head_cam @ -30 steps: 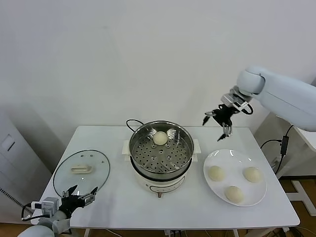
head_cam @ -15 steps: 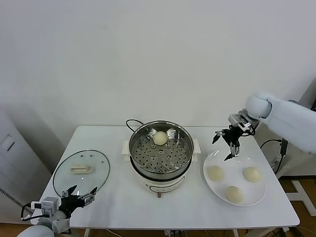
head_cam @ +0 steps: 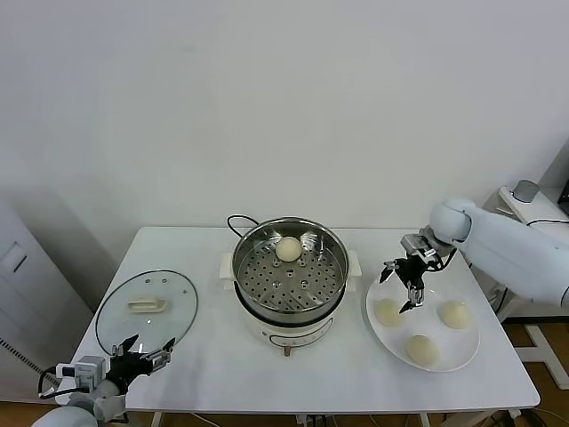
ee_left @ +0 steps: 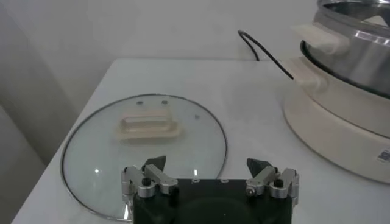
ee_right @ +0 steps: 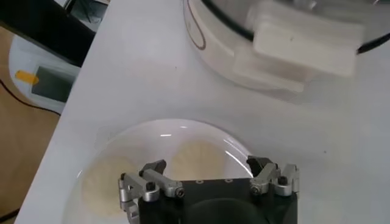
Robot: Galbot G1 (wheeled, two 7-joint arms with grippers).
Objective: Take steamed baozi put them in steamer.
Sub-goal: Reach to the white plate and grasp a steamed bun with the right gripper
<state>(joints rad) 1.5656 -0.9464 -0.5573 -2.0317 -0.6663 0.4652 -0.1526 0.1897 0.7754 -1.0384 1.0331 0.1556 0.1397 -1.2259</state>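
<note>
— Where's the right gripper (head_cam: 398, 286) now?

— It has swung from up beside the steamer (head_cam: 290, 274) down to just over the plate (head_cam: 465, 345), jaws spread wide, holding nothing.

— And the baozi?

— One (head_cam: 288, 248) sits on the steamer's tray; three wait on the plate, the nearest (head_cam: 388, 310) right under the fingers (likely the next pick). The left gripper (head_cam: 142, 354) idles, open and empty, near the glass lid (head_cam: 147, 308).

No readable text, brand or number can be made out; a small label is seen low on the steamer (ee_left: 341, 115) base, its print too small to be read.
</note>
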